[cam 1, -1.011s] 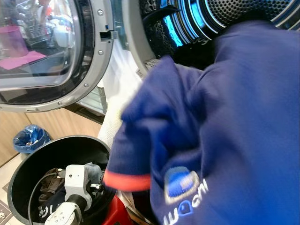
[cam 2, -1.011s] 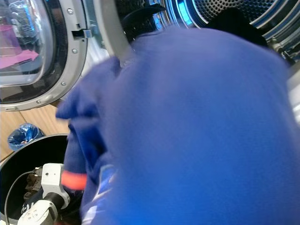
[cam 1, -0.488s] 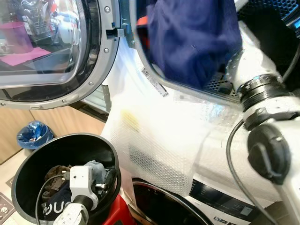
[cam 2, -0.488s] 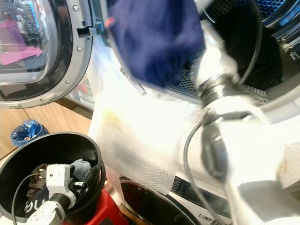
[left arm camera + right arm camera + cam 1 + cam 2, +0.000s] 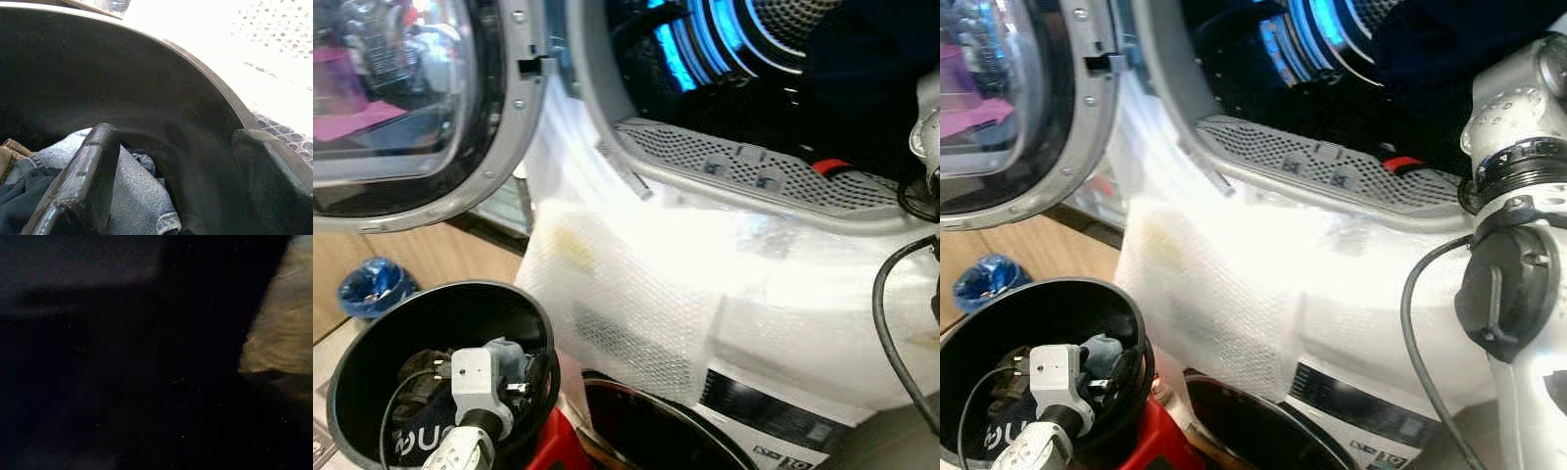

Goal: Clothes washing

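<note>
Before the washer (image 5: pixel 724 284), the eye views show a dark garment (image 5: pixel 862 88) inside the drum (image 5: pixel 754 39), the right arm (image 5: pixel 1518 225) reaching in. Below-left, the left gripper (image 5: pixel 176 161) sits in the black bucket (image 5: pixel 372 333). Its wrist view shows parted fingers (image 5: pixel 83 181) over denim (image 5: pixel 132 196). The right wrist view is dark; its fingers cannot be told.

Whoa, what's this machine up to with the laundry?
It is loading a washing machine. Its right arm reaches into the open drum, where a dark blue garment with a red trim lies just past the rim. The left tool sits with fingers open inside a black bucket on the floor, above jeans and other clothes waiting there. The round door hangs open to the left.
</note>
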{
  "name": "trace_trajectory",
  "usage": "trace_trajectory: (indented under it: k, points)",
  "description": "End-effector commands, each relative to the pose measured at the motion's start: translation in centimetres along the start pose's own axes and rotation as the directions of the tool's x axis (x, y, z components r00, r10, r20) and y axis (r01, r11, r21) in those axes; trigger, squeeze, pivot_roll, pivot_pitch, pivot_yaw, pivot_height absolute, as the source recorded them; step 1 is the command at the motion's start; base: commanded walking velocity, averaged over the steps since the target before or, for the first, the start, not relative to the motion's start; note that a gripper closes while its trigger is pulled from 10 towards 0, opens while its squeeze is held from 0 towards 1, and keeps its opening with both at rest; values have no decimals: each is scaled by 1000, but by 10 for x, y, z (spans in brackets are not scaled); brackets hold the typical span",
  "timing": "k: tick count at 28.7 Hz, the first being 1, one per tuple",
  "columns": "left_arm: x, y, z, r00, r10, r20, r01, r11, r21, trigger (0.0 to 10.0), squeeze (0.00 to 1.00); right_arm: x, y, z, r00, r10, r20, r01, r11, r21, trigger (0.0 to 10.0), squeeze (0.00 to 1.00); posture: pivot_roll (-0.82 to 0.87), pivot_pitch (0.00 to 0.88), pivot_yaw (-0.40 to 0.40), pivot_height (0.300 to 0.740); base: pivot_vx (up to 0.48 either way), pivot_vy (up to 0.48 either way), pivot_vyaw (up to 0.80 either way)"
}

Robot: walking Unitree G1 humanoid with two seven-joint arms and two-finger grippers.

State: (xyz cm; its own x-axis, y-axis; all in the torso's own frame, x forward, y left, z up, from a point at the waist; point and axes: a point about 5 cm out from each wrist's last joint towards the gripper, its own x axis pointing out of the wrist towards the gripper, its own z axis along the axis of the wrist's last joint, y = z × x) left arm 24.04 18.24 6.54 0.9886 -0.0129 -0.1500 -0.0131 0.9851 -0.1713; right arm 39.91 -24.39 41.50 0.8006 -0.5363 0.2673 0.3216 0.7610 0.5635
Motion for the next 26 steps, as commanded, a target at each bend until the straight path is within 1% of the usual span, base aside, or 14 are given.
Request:
trace_trajectory:
  k: [1,2,3,9,12,13,16,19,20,22,23,24,25,26]
  points:
    - [-1,-6,-8,999,-22,-38,23,1000,12,10000,0,-6,10,-20,996,71,-53,-75,995,-71,941,0,34,27,-26,740,0,0,0]
    - [-1,-7,-8,999,-29,-39,30,999,19,10000,0,-9,16,-30,988,126,-84,-134,985,-104,8078,0,33,27,-23,740,0,0,0]
    - [-1,-7,-8,999,-35,-41,36,999,24,10000,0,-12,20,-37,982,159,-105,-173,975,-139,9961,0,33,28,-21,740,0,0,0]
    - [0,-8,-8,998,-43,-46,44,999,30,10000,0,-38,57,-73,894,395,-213,-437,873,-215,10000,0,28,29,-16,740,0,0,0]
    - [0,-9,-8,998,-47,-47,49,998,32,10000,0,-55,81,-84,801,547,-244,-596,771,-225,10000,0,28,29,-17,740,0,0,0]
    - [0,-10,-8,998,-50,-46,52,998,34,10000,0,-66,95,-89,729,629,-269,-683,697,-220,10000,0,30,29,-18,740,0,0,0]
    - [0,-11,-8,998,-51,-46,52,998,35,10000,0,-72,102,-92,675,677,-294,-736,642,-215,10000,0,42,28,-26,740,0,0,0]
    - [-1,-11,-8,998,-49,-44,51,998,36,10000,0,-90,117,-102,506,781,-365,-862,469,-193,10000,0,47,27,-28,740,0,0,0]
    - [-2,-11,-8,998,-48,-43,50,998,37,10000,0,-104,127,-106,348,846,-405,-938,317,-143,10000,0,61,26,-37,740,0,0,0]
    - [-2,-12,-9,998,-49,-42,50,998,37,10000,0,-110,132,-106,262,871,-416,-965,240,-105,10000,0,64,26,-40,740,0,0,0]
    - [-3,-13,-9,998,-49,-42,51,998,36,10000,0,-116,135,-105,153,893,-424,-988,138,-66,10000,0,71,24,-42,740,0,0,0]
    - [-3,-13,-9,998,-50,-41,51,998,35,10000,0,-114,137,-98,148,907,-394,-988,124,-86,10000,0,74,23,-46,740,0,0,0]
    - [-3,-13,-9,998,-48,-39,50,998,33,10000,0,-91,135,-76,448,837,-313,-893,404,-198,10000,0,73,23,-47,740,0,0,0]
    - [-3,-12,-9,998,-48,-38,49,998,33,10000,0,-80,131,-66,595,758,-267,-802,540,-255,10000,0,70,24,-45,740,0,0,0]
